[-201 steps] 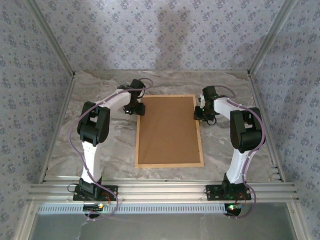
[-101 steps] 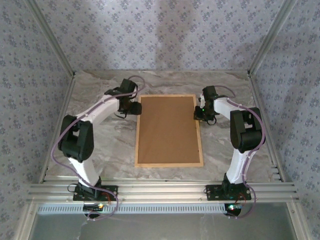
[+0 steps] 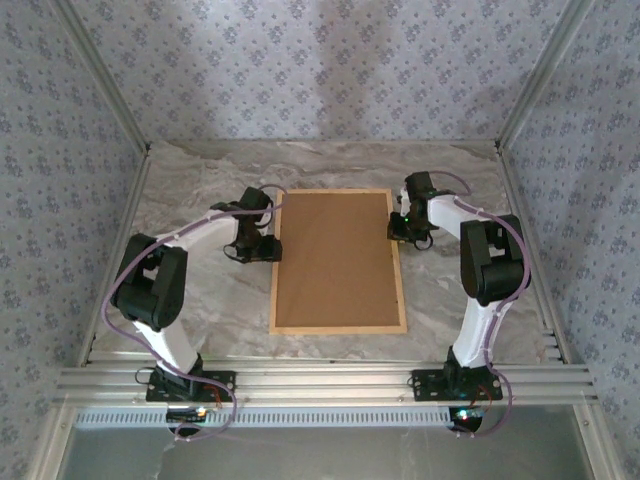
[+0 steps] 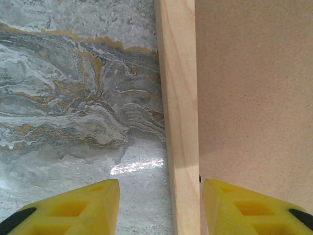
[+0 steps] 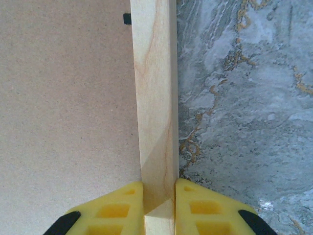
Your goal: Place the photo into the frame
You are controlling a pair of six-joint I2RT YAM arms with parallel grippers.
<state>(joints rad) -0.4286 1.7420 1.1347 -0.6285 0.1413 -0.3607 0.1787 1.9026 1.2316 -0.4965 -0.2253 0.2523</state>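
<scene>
Left arm slides down the rail, and only one side is gripped

Since a second ago the left gripper [image 3: 264, 244] has travelled from the far left corner of the frame [image 3: 338, 329] along its left rail toward the near edge. Its elbow has swung outward. The right gripper [image 3: 400, 228] has not shifted.

The light wooden frame lies flat and back-up in the middle of the marble table [image 3: 330, 165], with a brown backing board [image 3: 338, 260] filling it edge to edge. Whether the photo sits under that board cannot be told.

From the right wrist, both yellow pads pinch the right rail, so that gripper is clamped on the wood. From the left wrist, the jaws straddle the left rail without closing on it. The outer finger [image 4: 73, 205] stands apart from the wood over bare marble, and the inner finger [image 4: 244, 205] hangs over the board just beside the rail's inner edge.

Several things could go wrong from here:
- **Sideways shove:** the outer finger has farther to travel, so an uneven close would push the frame sideways against the grip that is already locked on the far side.
- **Inner finger on the board:** if it comes down on the board instead of the wood, it may press or lever the panel.
- **Staggered grips:** the two grippers sit at different points along the rails — a lift would likely twist the thin frame or tip one end first.
- **Loose board:** I cannot tell whether the small black tab [image 5: 127, 18] at the board's edge holds the board in, and if it does not, the board could slip out when the frame is raised or turned.
</scene>
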